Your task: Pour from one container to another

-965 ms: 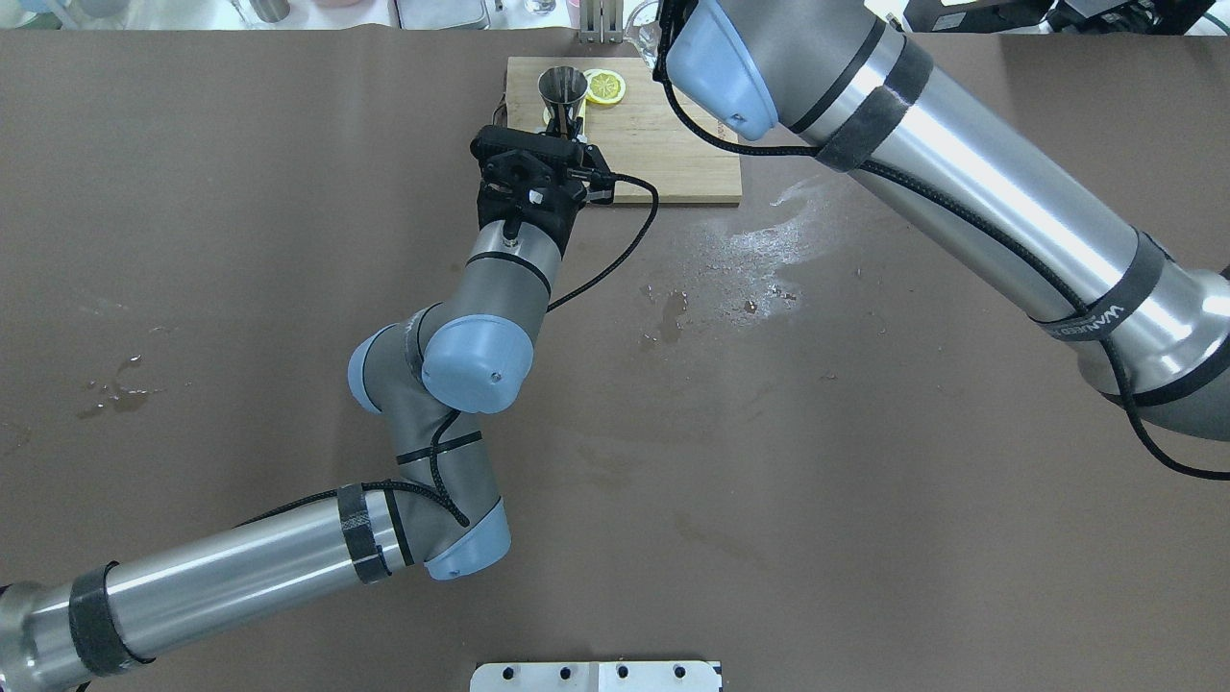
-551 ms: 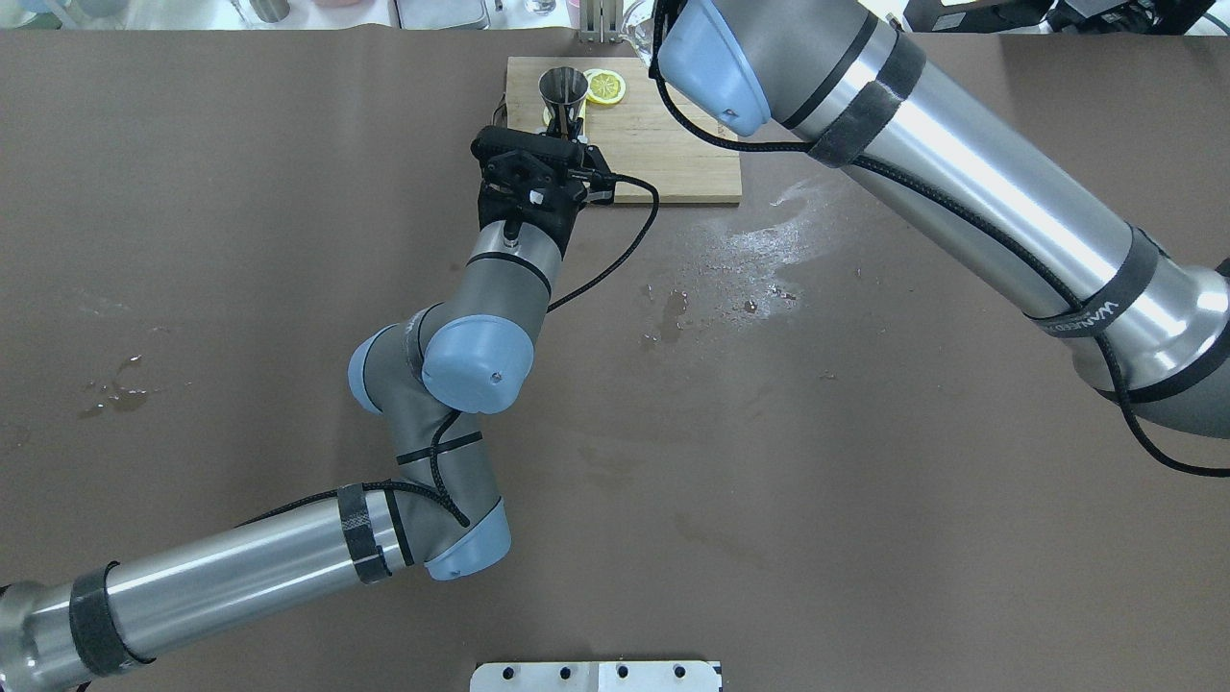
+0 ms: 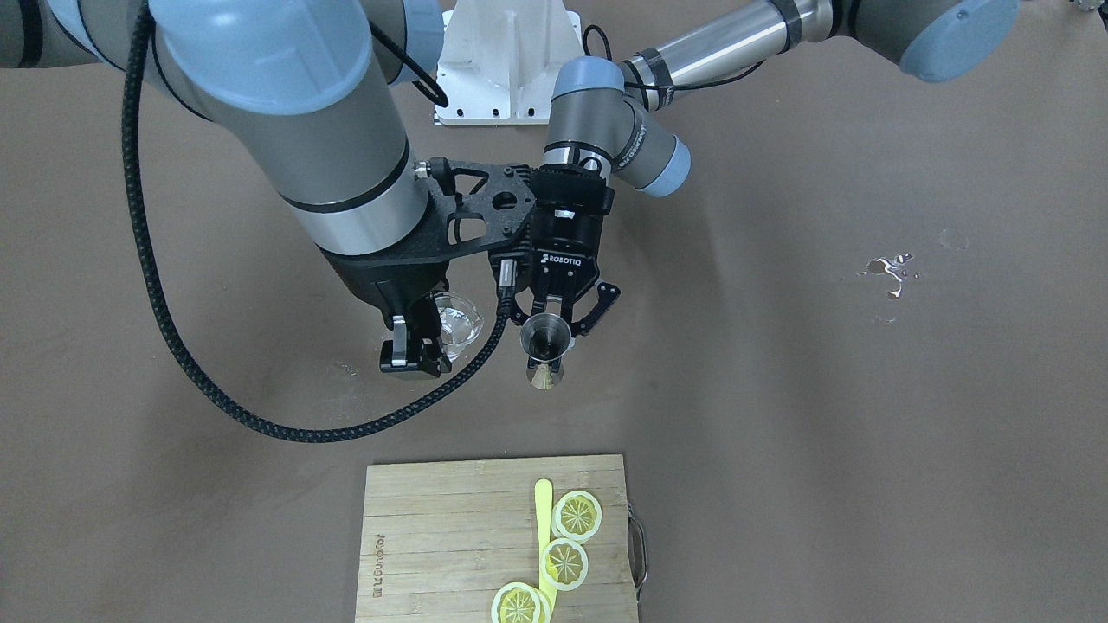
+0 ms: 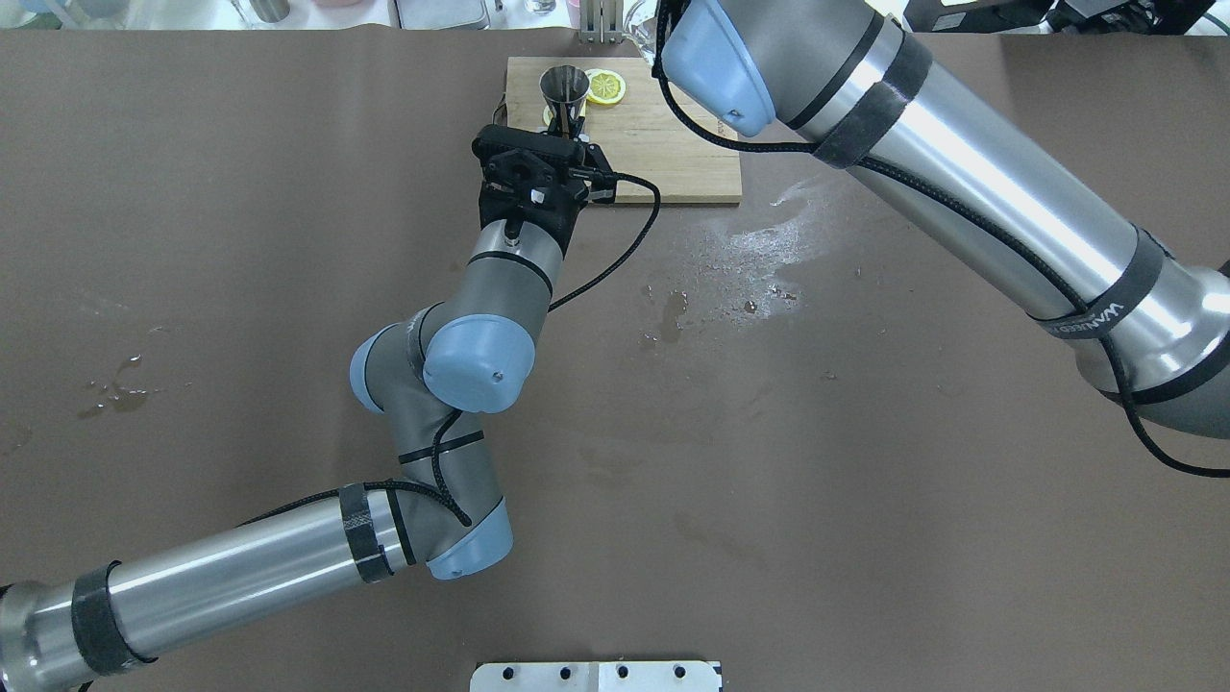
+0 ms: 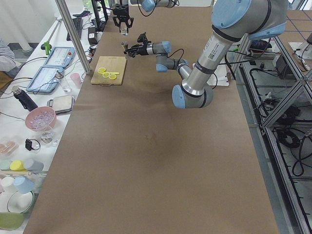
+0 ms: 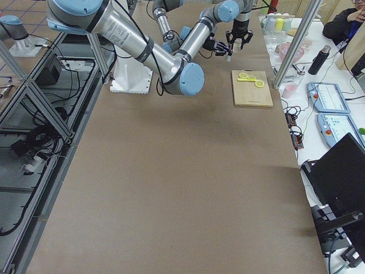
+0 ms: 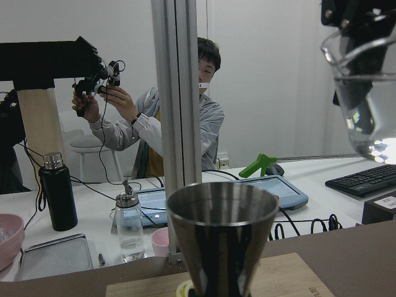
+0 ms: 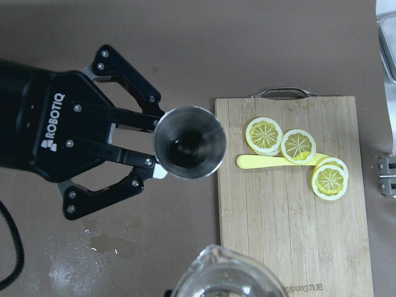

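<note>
My left gripper (image 3: 548, 327) is shut on the narrow waist of the silver jigger (image 3: 545, 339), which it holds upright above the brown table. From the right wrist view the jigger's (image 8: 189, 141) open mouth faces the camera, with the left gripper (image 8: 159, 146) clamped beside it. My right gripper (image 3: 426, 343) is shut on the clear glass cup (image 3: 457, 324), raised to the jigger's side and apart from it. In the left wrist view the cup (image 7: 365, 93) hangs higher than the jigger's (image 7: 223, 238) rim, with clear liquid in it. Overhead, the jigger (image 4: 564, 86) shows but the right gripper is hidden under its arm.
A wooden cutting board (image 3: 450, 536) with several lemon slices (image 3: 564, 562) and a yellow stick lies beyond the grippers. Wet patches (image 4: 759, 240) mark the table's middle. An aluminium post (image 7: 178, 99) and a person (image 7: 185, 124) stand past the table's far edge.
The right arm's wrist swayed slightly left and came back. The left arm and the jigger have stayed where they were.
</note>
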Motion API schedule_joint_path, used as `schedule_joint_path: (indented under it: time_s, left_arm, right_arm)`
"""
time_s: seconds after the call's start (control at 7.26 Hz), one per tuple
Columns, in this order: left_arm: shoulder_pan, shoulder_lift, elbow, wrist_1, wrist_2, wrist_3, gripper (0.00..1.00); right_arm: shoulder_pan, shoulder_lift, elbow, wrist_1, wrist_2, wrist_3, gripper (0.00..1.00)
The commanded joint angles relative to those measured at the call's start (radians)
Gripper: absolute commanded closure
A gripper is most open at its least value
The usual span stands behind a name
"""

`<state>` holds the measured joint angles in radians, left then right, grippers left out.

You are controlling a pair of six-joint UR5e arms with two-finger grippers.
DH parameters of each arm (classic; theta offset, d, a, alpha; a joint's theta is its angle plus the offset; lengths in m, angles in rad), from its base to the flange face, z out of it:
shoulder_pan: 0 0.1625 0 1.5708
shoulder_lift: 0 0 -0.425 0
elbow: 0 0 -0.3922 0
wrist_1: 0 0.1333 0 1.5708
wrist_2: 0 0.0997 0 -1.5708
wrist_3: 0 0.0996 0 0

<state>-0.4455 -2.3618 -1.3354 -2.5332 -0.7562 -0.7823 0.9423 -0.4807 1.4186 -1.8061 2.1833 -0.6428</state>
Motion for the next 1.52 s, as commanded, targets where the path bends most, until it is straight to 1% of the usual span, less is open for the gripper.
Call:
schedule_joint_path:
  time_s: [0.0,0.14,0.28,0.55,0.83,1.1,1.38]
  left_arm:
    - [0.004,-0.052,0.010,0.004,-0.002,0.000,1.00]
    - [0.005,-0.082,0.042,0.004,-0.003,0.000,1.00]
    - [0.007,-0.102,0.070,0.004,-0.038,-0.005,1.00]
    - [0.010,-0.103,0.067,0.002,-0.051,-0.011,1.00]
    - [0.008,-0.103,0.068,0.002,-0.051,-0.012,1.00]
    - [0.010,-0.103,0.070,0.002,-0.051,-0.014,1.00]
    - [0.019,-0.109,0.070,0.001,-0.051,-0.015,1.00]
  right_arm:
    - [-0.013,-0.002,0.035,-0.028,-0.007,0.002,1.00]
    - [-0.036,-0.015,0.087,-0.067,-0.054,0.002,1.00]
    - [-0.036,-0.030,0.112,-0.070,-0.059,0.002,1.00]
    - [-0.033,-0.059,0.147,-0.070,-0.057,0.002,1.00]
    - [-0.016,-0.117,0.215,-0.068,-0.047,0.002,1.00]
    - [-0.022,-0.165,0.249,-0.068,-0.051,0.002,1.00]
    - [-0.020,-0.170,0.238,-0.067,-0.033,-0.003,1.00]
